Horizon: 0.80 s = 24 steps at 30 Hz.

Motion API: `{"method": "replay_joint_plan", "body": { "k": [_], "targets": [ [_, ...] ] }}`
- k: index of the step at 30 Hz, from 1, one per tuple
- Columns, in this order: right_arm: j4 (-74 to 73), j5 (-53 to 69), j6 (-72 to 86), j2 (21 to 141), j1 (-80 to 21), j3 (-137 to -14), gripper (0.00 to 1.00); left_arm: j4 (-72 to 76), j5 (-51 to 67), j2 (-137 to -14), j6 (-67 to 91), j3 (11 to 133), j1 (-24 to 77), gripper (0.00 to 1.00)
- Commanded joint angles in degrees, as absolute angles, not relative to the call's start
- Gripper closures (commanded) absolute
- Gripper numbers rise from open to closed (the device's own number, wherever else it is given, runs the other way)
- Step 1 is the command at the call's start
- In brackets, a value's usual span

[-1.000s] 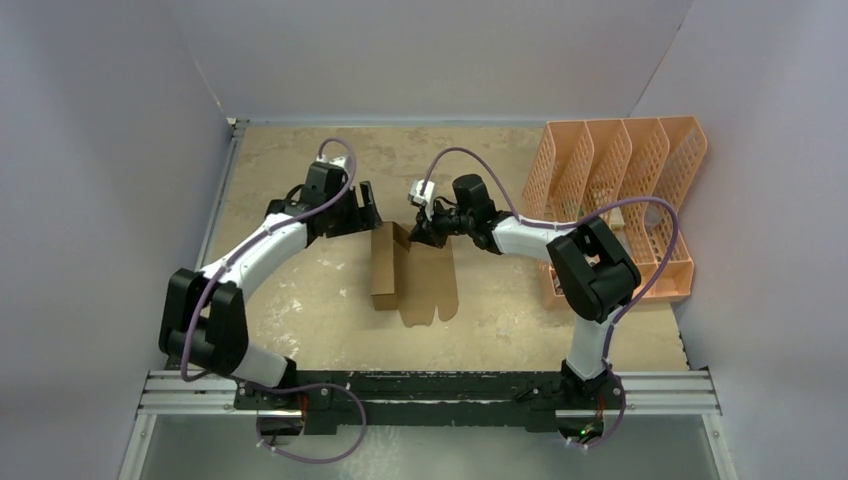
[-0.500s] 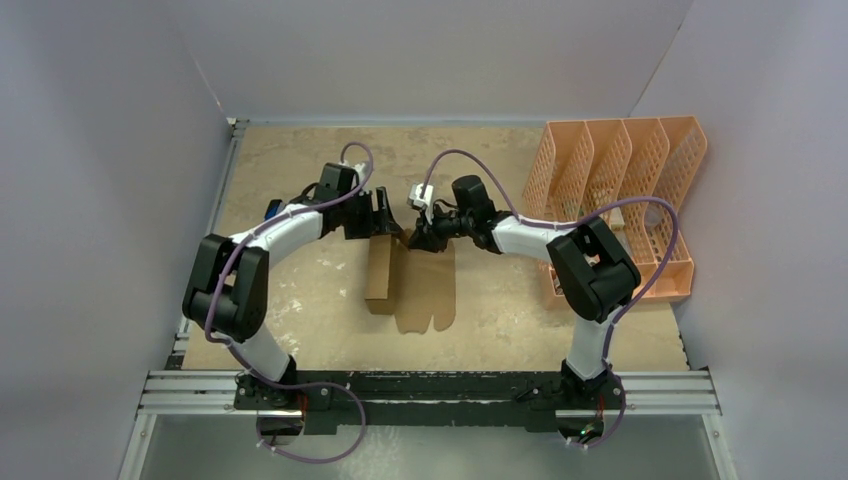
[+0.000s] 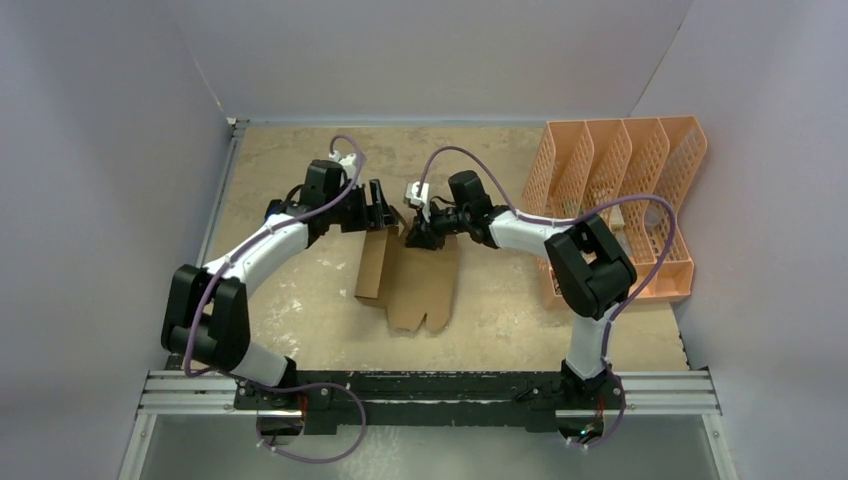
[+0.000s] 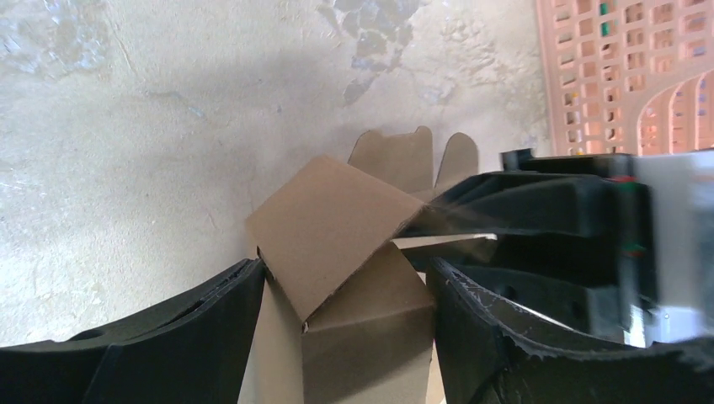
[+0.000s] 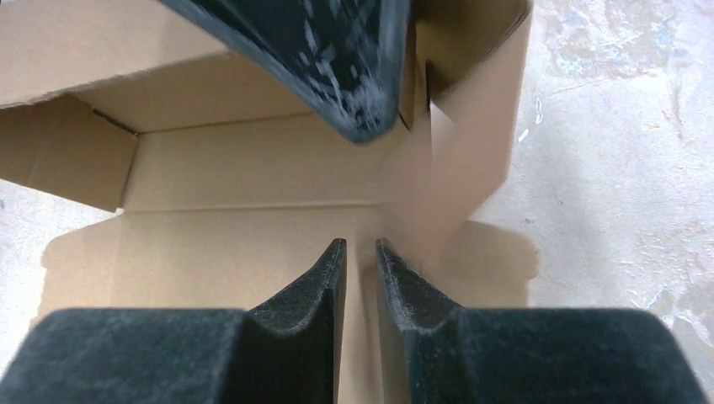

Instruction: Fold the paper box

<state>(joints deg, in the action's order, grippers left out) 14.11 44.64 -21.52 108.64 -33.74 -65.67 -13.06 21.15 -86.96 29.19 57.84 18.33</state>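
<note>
One paper box [image 3: 425, 290] — left pincer [image 4: 345, 273] astride.

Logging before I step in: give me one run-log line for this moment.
box: part-folded, one side raised | left tool: open, astride raised side | right tool: slightly open, over flat panel, empty

No words, numbers or brand marks can be read in any view. The paper box [image 3: 410, 285] shows only plain brown faces. Tiny red and green specks beside the white housing [image 4: 669, 236], at the right of the left wrist view, may be markings, but they are too blurred to read.
</note>
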Motion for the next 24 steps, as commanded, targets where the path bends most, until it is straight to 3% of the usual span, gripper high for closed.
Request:
{"method": "replay_joint_plan", "body": {
  "k": [1, 10, 17, 24],
  "targets": [
    [14.06, 46.15, -22.58, 109.39, -34.17, -68.36, 0.78, -12.55, 19.77, -81.94, 29.79, 56.76, 18.02, 0.3],
    [12.31, 43.48, -22.98, 107.82, -34.04, -67.46, 0.77, -17.21, 20.56, -85.48, 26.21, 56.99, 18.01, 0.31],
    [12.74, 31.94, -25.77, 102.06, -31.3, -64.71, 0.63, -22.72, 14.51, -81.97, 25.55, 61.54, 17.97, 0.3],
    [11.59, 30.09, -29.09, 107.21, -29.41, -73.53, 0.54, -31.36, 13.85, -81.34, 22.23, 64.32, 18.61, 0.3]
  ]
}}
